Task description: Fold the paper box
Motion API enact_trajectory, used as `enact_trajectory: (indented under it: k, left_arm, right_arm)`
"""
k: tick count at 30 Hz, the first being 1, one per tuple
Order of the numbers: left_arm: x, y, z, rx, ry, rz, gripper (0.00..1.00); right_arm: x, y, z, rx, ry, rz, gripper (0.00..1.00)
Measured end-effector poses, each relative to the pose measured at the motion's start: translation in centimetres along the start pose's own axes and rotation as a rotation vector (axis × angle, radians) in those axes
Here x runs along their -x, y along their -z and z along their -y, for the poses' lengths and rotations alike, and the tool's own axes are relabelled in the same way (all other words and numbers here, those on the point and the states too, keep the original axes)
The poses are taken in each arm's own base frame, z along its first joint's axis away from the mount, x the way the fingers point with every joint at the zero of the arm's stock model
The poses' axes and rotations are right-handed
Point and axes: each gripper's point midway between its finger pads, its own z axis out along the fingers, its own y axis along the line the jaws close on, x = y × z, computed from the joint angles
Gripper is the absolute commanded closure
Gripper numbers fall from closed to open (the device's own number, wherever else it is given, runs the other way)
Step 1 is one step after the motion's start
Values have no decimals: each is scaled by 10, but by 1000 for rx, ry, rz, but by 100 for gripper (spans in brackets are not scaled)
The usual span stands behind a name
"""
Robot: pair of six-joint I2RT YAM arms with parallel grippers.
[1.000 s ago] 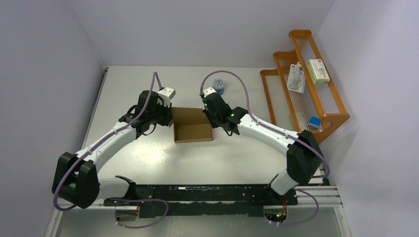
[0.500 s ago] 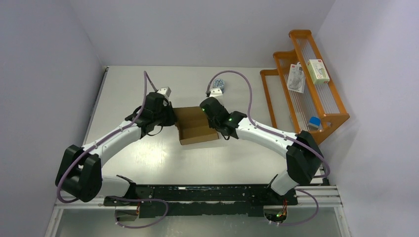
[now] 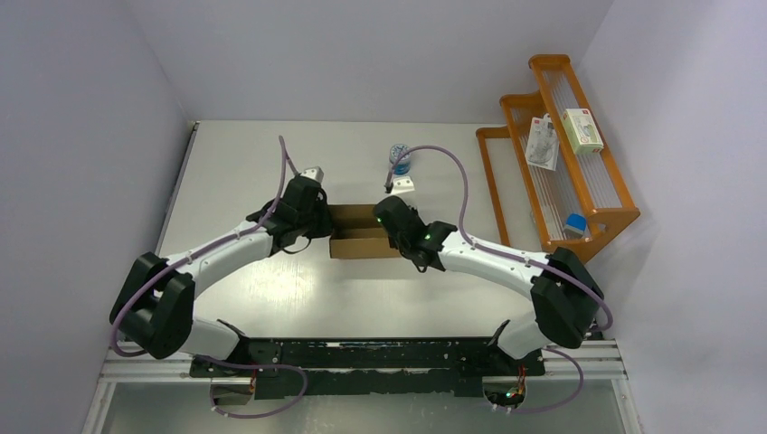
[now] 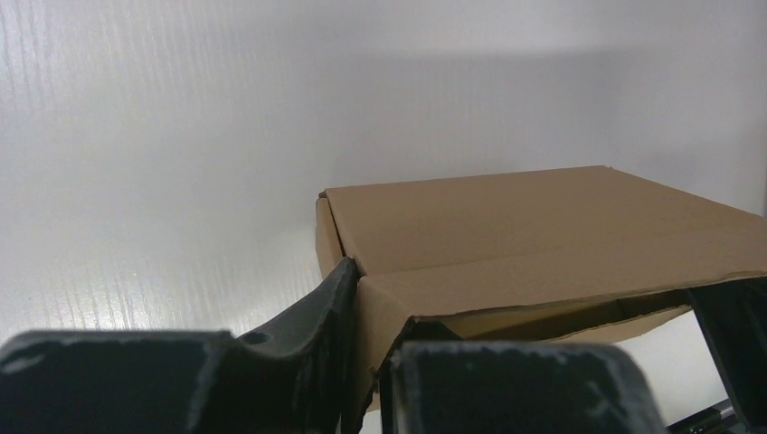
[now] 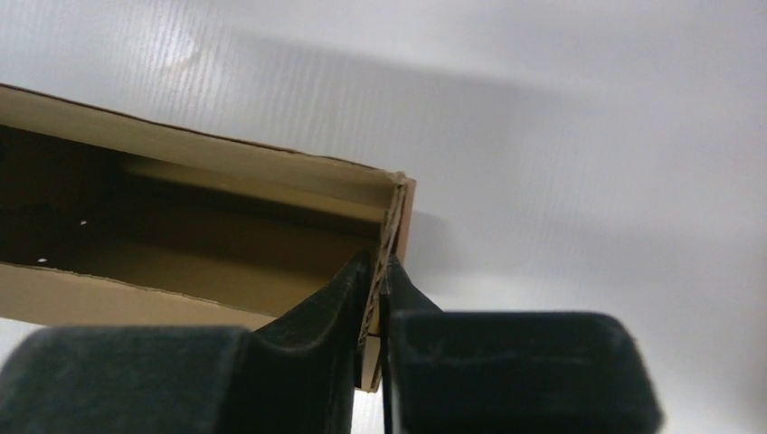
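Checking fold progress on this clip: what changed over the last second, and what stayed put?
The lid panel of the paper box, open behind the tray before, still does not cover it. The box shifted slightly right. The left fingers and right fingers still pinch its end walls; nothing was let go. The orange rack and round tin stayed put.
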Motion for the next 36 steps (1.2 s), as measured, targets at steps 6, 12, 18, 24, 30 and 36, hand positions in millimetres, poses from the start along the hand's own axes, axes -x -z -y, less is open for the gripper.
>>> enact_trajectory:
  k: [6,12,18,24,30,36]
  left_arm:
    - [-1,9,3,-3,-27,23,82]
    - [-8,16,3,-9,-69,38,81]
    - [-17,15,7,-11,-101,49,82]
    - [-19,13,11,4,-121,72,85]
    - [-10,13,-2,88,-125,127,86]
    - [0,11,-15,169,-133,184,88]
  right_arm:
    - [10,13,-9,74,-16,46,60]
    - [35,41,-16,179,-48,136,45]
    - [43,55,-14,222,-63,186,40]
    - [15,46,-11,221,-41,136,36]
    - [12,51,-16,269,-30,133,32]
    - [34,72,-15,320,-40,212,25]
